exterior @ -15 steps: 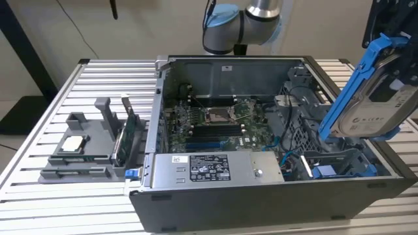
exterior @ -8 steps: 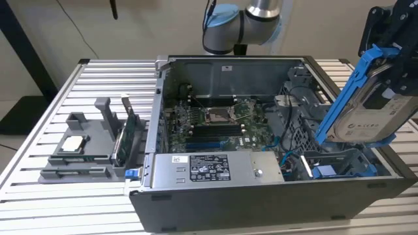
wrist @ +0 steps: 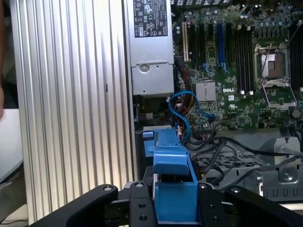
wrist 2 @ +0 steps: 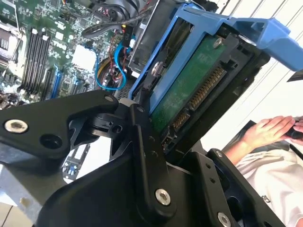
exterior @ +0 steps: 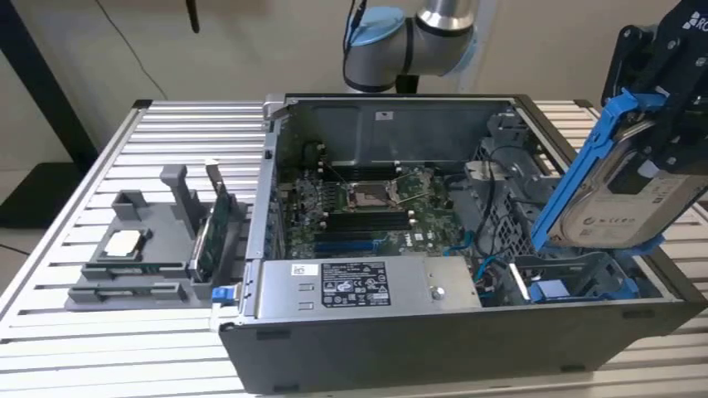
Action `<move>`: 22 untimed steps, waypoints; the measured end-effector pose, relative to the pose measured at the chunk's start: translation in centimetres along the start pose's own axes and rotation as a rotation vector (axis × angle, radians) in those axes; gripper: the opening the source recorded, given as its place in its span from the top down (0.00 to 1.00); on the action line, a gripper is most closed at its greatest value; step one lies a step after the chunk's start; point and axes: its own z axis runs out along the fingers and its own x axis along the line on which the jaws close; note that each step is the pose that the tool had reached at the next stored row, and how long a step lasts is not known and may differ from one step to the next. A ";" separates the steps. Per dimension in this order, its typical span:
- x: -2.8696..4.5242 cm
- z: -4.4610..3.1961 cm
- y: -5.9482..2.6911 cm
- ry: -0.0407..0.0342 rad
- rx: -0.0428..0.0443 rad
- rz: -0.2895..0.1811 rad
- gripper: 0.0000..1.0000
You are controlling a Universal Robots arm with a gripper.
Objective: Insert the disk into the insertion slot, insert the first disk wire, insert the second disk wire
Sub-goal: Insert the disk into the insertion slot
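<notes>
My black gripper (exterior: 667, 137) is shut on the disk (exterior: 619, 199), a silver-grey drive with a white label in a bright blue carrier frame. It holds the disk tilted and on edge above the open case's corner at the exterior view's right. In the second wrist view the disk (wrist 2: 189, 90) shows its green circuit board and connector between the fingers (wrist 2: 142, 137). The first wrist view shows the blue carrier (wrist: 175, 189) clamped in the gripper (wrist: 175, 205). Below the disk lies the insertion slot (exterior: 586, 269) in the grey drive cage (wrist: 246, 163). Blue wires (wrist: 184, 109) curl beside the cage.
The open computer case (exterior: 443, 348) sits on a slatted metal table (exterior: 133, 332). Inside it are the motherboard (exterior: 366, 207) and power supply (exterior: 354, 286). Another blue-fronted unit (exterior: 548, 290) sits in the cage. A grey fixture (exterior: 144, 249) holds parts beside the case. A person's hand (wrist 2: 270, 130) is nearby.
</notes>
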 end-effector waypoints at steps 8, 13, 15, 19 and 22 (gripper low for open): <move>0.00 0.76 -0.03 -0.0007 0.0000 0.016 0.67; -0.03 1.27 -0.05 -0.0011 -0.0001 0.025 0.67; -0.05 1.47 -0.06 -0.0013 -0.0001 0.029 0.67; -0.06 1.59 -0.06 -0.0011 -0.0001 0.032 0.67; -0.06 1.61 -0.06 -0.0012 -0.0001 0.032 0.67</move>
